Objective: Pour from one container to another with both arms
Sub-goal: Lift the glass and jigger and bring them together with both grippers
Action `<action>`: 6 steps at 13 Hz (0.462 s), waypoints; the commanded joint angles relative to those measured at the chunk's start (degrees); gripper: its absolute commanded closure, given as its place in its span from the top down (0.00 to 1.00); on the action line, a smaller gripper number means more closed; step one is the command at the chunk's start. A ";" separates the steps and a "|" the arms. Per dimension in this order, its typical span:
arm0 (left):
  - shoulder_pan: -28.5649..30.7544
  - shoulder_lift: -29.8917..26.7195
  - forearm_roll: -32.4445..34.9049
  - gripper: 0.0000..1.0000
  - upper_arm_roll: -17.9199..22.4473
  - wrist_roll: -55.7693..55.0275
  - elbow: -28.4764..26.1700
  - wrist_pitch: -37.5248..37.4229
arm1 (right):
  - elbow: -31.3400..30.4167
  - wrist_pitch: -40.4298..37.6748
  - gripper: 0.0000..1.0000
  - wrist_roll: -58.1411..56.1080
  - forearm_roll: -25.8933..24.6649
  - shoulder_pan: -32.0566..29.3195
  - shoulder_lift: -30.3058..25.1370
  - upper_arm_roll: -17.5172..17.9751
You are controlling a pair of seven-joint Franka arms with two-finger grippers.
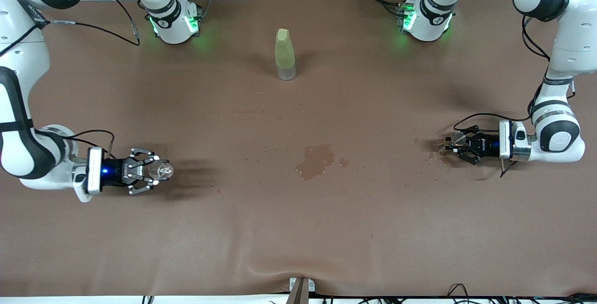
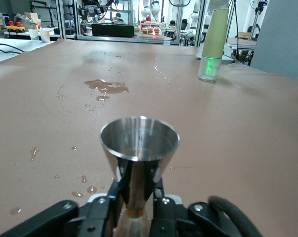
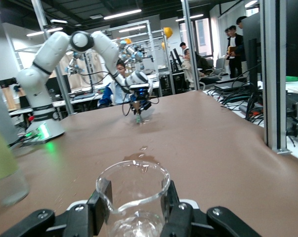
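Observation:
The tiny clear glass cup (image 1: 162, 169) stays upright between the fingers of my right gripper (image 1: 148, 171), raised over the table at the right arm's end. In the right wrist view the cup (image 3: 134, 190) fills the gap of the right gripper (image 3: 134, 198), with a pad against each side. My left gripper (image 1: 459, 146) is closing around the waist of the metal jigger, low at the left arm's end. In the left wrist view its grey conical bowl (image 2: 139, 144) stands upright above the left gripper (image 2: 138, 190).
A tall yellow-green bottle (image 1: 284, 54) stands mid-table, farther from the front camera than both grippers. A puddle (image 1: 315, 160) and scattered drops lie on the brown table cover (image 1: 298, 229) between the two grippers. Cables trail near the left gripper.

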 commanded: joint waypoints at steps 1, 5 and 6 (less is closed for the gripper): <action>-0.09 -1.20 -0.99 0.00 -0.05 0.47 0.75 -0.25 | -4.56 7.15 0.13 3.50 2.53 -1.55 -2.72 6.31; 0.08 -1.91 -0.38 0.00 -3.38 0.56 4.27 -0.69 | -14.74 21.03 0.13 3.42 9.02 -3.21 -7.10 15.45; 0.78 -2.26 -0.81 0.00 -4.87 0.38 4.36 -0.69 | -17.73 24.63 0.14 3.24 10.87 -4.27 -8.95 18.52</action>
